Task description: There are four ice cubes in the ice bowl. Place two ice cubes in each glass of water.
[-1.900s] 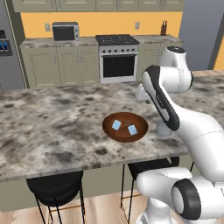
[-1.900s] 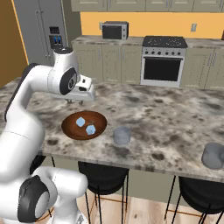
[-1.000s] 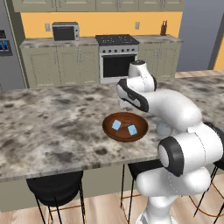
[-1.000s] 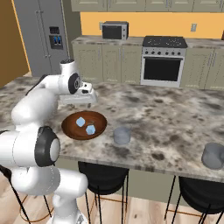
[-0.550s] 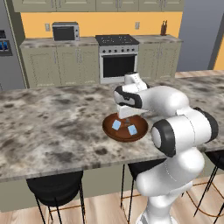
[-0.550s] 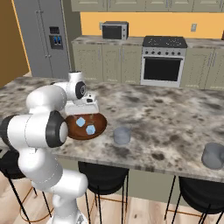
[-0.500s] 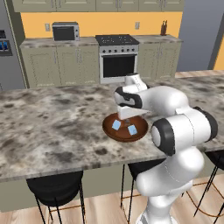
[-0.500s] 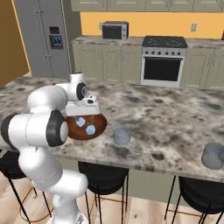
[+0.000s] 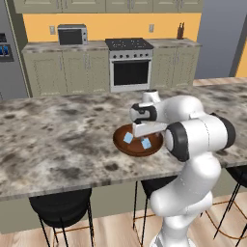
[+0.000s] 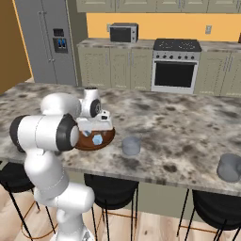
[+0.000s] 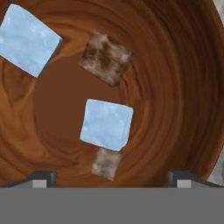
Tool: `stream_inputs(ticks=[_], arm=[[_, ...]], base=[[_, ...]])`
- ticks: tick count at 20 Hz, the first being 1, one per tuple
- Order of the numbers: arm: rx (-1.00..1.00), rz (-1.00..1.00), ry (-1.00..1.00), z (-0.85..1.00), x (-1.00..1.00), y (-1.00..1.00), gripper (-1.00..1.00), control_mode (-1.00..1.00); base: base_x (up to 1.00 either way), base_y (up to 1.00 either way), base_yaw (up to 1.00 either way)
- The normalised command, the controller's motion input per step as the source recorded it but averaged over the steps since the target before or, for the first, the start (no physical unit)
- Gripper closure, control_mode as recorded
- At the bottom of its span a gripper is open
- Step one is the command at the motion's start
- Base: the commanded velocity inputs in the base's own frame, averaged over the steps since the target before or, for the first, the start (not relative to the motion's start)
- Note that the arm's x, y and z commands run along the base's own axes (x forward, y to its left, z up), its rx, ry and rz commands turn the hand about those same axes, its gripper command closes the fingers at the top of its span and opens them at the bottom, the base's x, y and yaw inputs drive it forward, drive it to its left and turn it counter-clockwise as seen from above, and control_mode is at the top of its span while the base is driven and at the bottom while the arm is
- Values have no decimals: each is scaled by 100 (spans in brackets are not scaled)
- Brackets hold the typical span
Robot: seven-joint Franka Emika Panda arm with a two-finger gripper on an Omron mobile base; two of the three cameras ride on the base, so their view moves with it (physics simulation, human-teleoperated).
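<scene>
- Ice bowl (image 9: 126,144): we log it on the granite tabletop (image 9: 58,140), near the front edge, under the arm's hand.
- Ice cubes: two pale-blue cubes in the bowl, one central (image 11: 106,124), one toward the rim (image 11: 27,39); also two mottled brown squares (image 11: 105,57) we cannot identify.
- Glasses of water: one (image 10: 131,145) just right of the bowl, the other (image 10: 230,167) well apart at the far right.
- End effector (image 11: 109,177): low over the bowl, fingertips (image 11: 41,178) set wide apart, gripping nothing.
- Hidden: the hand covers part of the bowl in both base views.
- Background: stove (image 9: 128,64), microwave (image 9: 71,34), fridge (image 10: 49,42); stools (image 9: 60,207) below the tabletop.
</scene>
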Motion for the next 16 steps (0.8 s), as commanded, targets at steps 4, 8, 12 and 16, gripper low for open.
stream_inputs(ticks=[4,8,12,16], arm=[[0,3,-5,-36,41,4,-100,-100],[0,3,0,-34,29,9,-100,-100],[0,1,0,-32,-6,-5,-100,-100],[0,0,0,-26,-1,-1,-100,-100]], base=[[0,0,0],[0,0,0],[0,0,0],[0,0,0]])
